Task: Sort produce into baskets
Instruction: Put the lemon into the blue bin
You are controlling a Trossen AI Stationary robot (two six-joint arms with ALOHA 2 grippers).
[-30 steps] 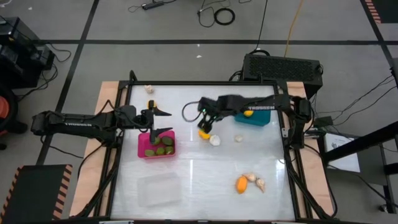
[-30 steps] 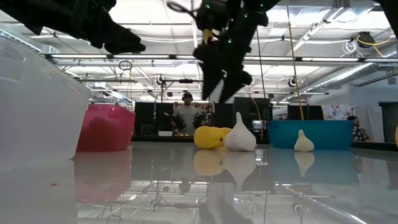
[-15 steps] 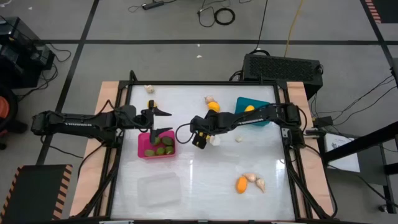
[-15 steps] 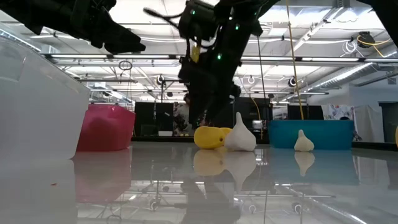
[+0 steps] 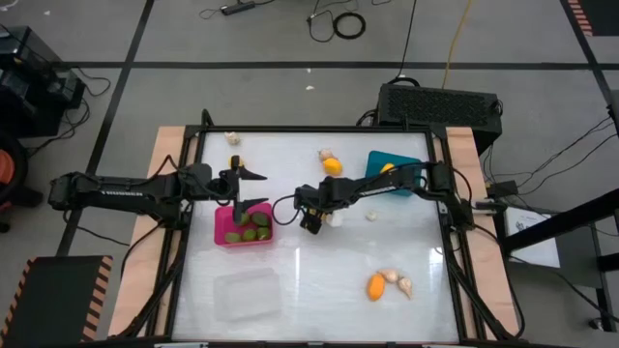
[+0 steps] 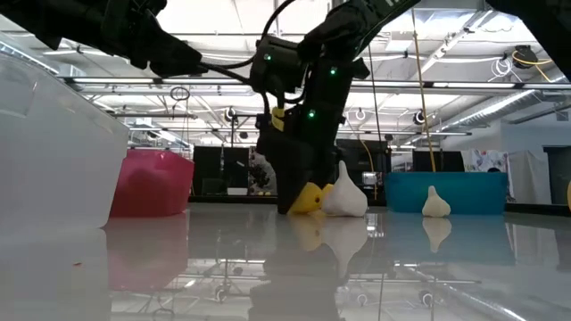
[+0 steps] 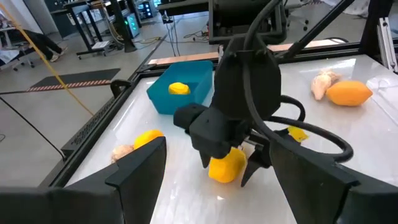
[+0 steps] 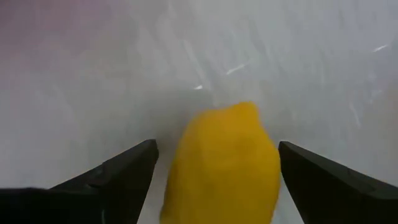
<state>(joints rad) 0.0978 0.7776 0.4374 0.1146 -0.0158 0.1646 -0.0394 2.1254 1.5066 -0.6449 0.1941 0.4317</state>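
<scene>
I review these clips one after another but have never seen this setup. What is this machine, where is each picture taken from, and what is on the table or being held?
Two dark robot arms work at a white table, sorting toy produce into small bins. One picture looks straight down, one looks level across the tabletop, and one comes from each arm's wrist.

The right pincer is down at mid-table, open, straddling a yellow fruit beside a garlic bulb; nothing is gripped yet. The left pincer hovers open and empty over the pink bin, which holds green fruits.

The teal bin holds one yellow fruit. A clear bin sits at the front. More orange fruits and bulbs lie scattered around.
</scene>
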